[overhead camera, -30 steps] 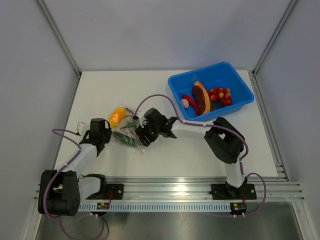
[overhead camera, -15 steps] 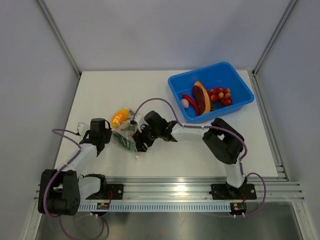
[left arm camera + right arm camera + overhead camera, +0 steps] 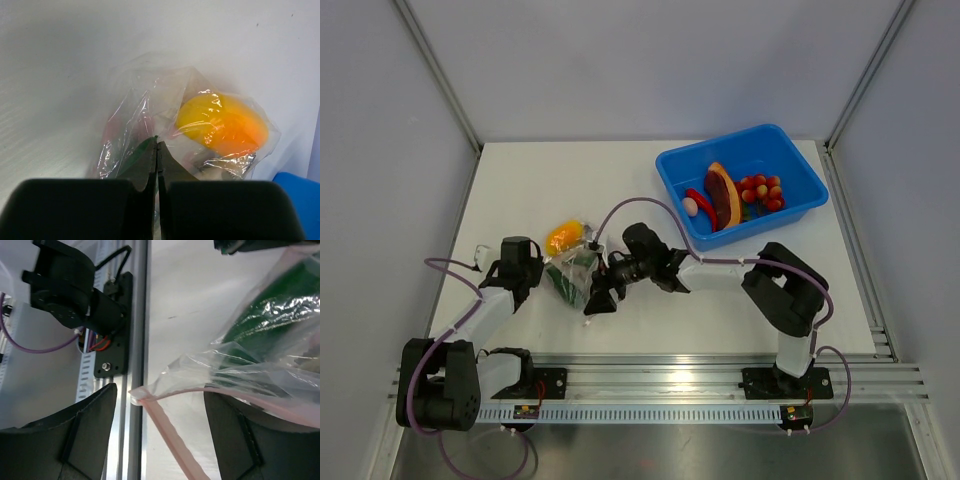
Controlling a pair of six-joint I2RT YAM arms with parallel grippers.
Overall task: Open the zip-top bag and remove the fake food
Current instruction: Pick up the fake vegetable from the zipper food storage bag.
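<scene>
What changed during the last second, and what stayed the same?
The right gripper moved toward the near edge and opened wider, the pinkish zip strip of the clear crinkly plastic zip-top bag loose between its jaws. The left gripper stayed shut on the bag; the blue rectangular plastic bin did not move.

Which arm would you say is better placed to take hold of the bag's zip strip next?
The right: the right gripper stands open with the pink zip strip between its fingers, while the left gripper is shut on the zip-top bag, anchoring it.
</scene>
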